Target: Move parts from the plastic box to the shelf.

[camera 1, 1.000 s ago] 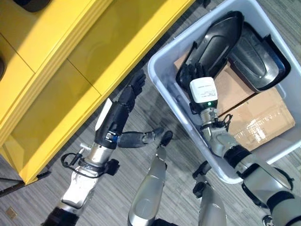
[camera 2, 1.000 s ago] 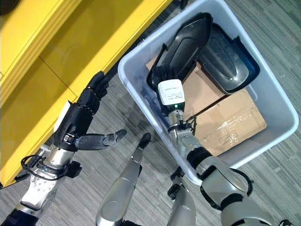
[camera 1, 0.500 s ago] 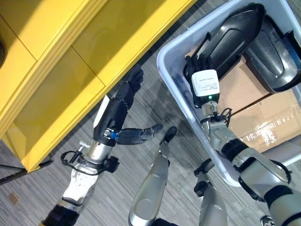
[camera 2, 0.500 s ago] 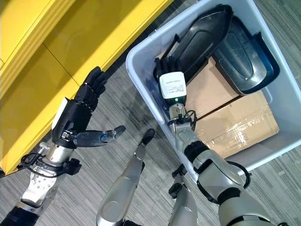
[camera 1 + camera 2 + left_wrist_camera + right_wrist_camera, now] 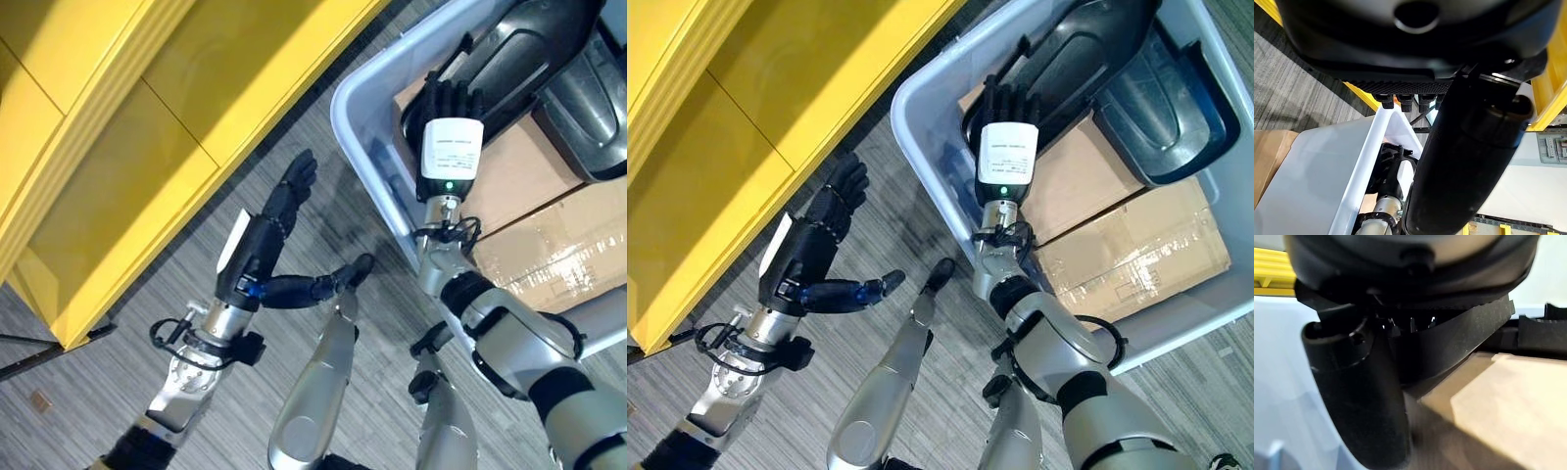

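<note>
- Since a second ago the right hand [image 5: 446,108] has reached deeper into the plastic box [image 5: 364,125], up along the long black part [image 5: 529,54]; the left hand [image 5: 263,243] has stayed over the floor, fingers straight and thumb out.
- Left eye view: the box sits at 1 o'clock, the yellow shelf [image 5: 147,117] at 10 o'clock. The right hand lies on the long part's near end; whether its fingers grip it, I cannot tell. A second black part [image 5: 588,117] lies just beside, both on cardboard [image 5: 529,225].
- Right eye view: same layout; the left hand [image 5: 818,245] hangs between shelf and box, touching neither.
- Left wrist view: fingertips [image 5: 1405,100] extended, box wall [image 5: 1337,166] beyond.
- Right wrist view: the thumb [image 5: 1366,396] stands beside the part's textured edge [image 5: 1459,342], above cardboard.
</note>
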Controlling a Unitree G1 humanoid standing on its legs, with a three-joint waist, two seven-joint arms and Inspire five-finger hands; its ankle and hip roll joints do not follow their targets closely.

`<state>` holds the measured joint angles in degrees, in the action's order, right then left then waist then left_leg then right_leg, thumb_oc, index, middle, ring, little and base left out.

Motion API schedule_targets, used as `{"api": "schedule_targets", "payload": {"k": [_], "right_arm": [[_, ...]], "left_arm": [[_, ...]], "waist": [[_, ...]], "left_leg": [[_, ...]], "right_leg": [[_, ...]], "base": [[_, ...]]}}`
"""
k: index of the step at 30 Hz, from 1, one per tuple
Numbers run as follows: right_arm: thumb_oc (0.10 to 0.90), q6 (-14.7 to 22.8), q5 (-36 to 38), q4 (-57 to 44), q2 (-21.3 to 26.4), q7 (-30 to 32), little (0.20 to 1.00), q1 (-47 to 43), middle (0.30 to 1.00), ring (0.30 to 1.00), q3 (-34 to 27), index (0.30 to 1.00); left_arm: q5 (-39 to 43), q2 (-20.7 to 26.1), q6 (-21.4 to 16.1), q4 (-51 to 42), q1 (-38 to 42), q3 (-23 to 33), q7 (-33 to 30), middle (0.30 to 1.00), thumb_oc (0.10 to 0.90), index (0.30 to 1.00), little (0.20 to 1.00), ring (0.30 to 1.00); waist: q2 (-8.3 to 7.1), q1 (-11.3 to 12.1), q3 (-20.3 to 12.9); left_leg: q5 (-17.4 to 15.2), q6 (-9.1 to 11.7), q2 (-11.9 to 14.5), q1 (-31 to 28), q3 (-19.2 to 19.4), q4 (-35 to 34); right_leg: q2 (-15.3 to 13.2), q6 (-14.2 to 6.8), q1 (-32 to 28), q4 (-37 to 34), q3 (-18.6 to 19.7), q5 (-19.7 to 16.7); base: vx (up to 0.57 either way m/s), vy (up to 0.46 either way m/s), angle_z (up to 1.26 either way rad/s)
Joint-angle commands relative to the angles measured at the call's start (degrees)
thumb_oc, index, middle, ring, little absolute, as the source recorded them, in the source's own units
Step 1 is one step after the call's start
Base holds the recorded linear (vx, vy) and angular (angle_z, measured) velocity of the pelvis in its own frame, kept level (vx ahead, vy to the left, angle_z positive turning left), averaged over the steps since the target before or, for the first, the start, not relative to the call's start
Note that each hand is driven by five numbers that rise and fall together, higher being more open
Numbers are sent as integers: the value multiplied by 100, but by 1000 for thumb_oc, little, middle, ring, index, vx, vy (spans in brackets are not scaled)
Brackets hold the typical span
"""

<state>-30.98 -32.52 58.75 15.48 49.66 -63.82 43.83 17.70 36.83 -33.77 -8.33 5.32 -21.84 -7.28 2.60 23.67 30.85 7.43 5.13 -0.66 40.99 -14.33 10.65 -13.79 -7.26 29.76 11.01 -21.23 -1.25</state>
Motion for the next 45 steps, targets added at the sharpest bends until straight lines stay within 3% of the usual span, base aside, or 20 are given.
{"api": "schedule_targets", "payload": {"k": [1, 6, 10, 15, 19, 20, 22, 25, 31, 39, 42, 45], "right_arm": [[400, -848, 503, 692, 453, -584, 300, 397, 300, 300, -224, 300], [400, -1072, 495, 1053, 590, -928, 300, 439, 300, 300, -90, 300], [400, -860, 555, 1287, 638, -1015, 300, 489, 300, 300, -95, 300], [400, -20, 177, 1306, 714, -1083, 300, 422, 300, 300, -52, 300], [400, 751, -92, 960, 876, -1208, 300, 411, 300, 300, 96, 300], [400, 1127, -246, 627, 990, -1149, 300, 452, 300, 300, 190, 300], [400, 1491, -272, 201, 1172, -976, 300, 513, 300, 300, 313, 300], [400, 1588, -239, -866, 1543, -939, 300, 514, 300, 300, 422, 300], [400, 1634, -434, -2006, 1882, -864, 300, 702, 300, 300, 246, 300], [400, 2048, -610, -3536, 2205, -1162, 300, 1040, 300, 300, -226, 300], [400, 2728, -625, -4265, 2088, -1568, 300, 1331, 300, 300, -373, 300], [400, 3073, -488, -5102, 2106, -1685, 300, 1658, 300, 300, -411, 300]], "left_arm": [[-332, -244, -653, -504, 194, -31, -267, 1000, 900, 1000, 1000, 1000], [-507, -306, -743, -414, 220, -219, -416, 1000, 900, 1000, 1000, 1000], [-491, -309, -782, -433, 228, -275, -373, 1000, 900, 1000, 1000, 1000], [-465, -273, -877, -481, 194, -278, -275, 1000, 900, 1000, 1000, 1000], [-356, -183, -922, -539, 159, -106, -92, 1000, 900, 1000, 1000, 1000], [-282, -111, -911, -595, 103, 51, 29, 1000, 900, 1000, 1000, 1000], [-88, 2, -899, -654, 26, 263, 212, 1000, 900, 1000, 1000, 1000], [92, 184, -890, -743, -78, 562, 412, 1000, 900, 1000, 1000, 1000], [233, 352, -829, -840, -273, 850, 632, 1000, 900, 1000, 1000, 1000], [351, 484, -682, -889, -369, 1027, 787, 1000, 900, 1000, 1000, 1000], [442, 417, -641, -856, -427, 1140, 994, 1000, 900, 1000, 1000, 1000], [445, 350, -628, -894, -535, 1271, 1074, 1000, 900, 1000, 1000, 1000]], "waist": [[278, 32, -106], [334, 4, -106], [374, -12, -106], [383, -14, -106], [283, -50, -106], [212, -95, -106], [102, -147, -106], [-63, -246, -106], [-247, -354, -106], [-383, -514, -148], [-382, -547, -375], [-396, -587, -593]], "left_leg": [[273, -538, -410, 2, 580, -352], [294, -539, -405, 69, 602, -355], [290, -539, -405, 84, 589, -349], [261, -538, -399, -49, 577, -376], [193, -534, -348, -295, 616, -393], [141, -536, -313, -430, 646, -371], [74, -538, -260, -622, 677, -369], [122, -564, -173, -803, 717, -353], [32, -522, -49, -1250, 720, -398], [-75, -465, 23, -1890, 693, -506], [-103, -447, 28, -2106, 635, -655], [-123, -432, 50, -2298, 599, -798]], "right_leg": [[99, -200, -187, 395, 0, -181], [105, -188, -101, 435, -5, -163], [133, -175, -40, 486, 2, -117], [143, -168, -118, 419, 10, -102], [150, -156, -313, 344, 46, -82], [174, -141, -412, 339, 105, -69], [198, -133, -562, 318, 165, -43], [276, -54, -732, 226, 198, -127], [411, -15, -1144, 73, 350, -92], [541, 35, -1767, -230, 562, -71], [533, 34, -1956, -381, 623, -47], [518, 30, -2104, -477, 678, -27]], "base": [[0, 0, 0], [0, 0, 0], [0, 0, 0], [-13, -33, 0], [-17, -67, -7], [-13, -108, -9], [-1, -101, -11], [-61, -76, -22], [14, -102, -20], [24, -78, -20], [61, -23, -7], [60, 3, 1]]}}
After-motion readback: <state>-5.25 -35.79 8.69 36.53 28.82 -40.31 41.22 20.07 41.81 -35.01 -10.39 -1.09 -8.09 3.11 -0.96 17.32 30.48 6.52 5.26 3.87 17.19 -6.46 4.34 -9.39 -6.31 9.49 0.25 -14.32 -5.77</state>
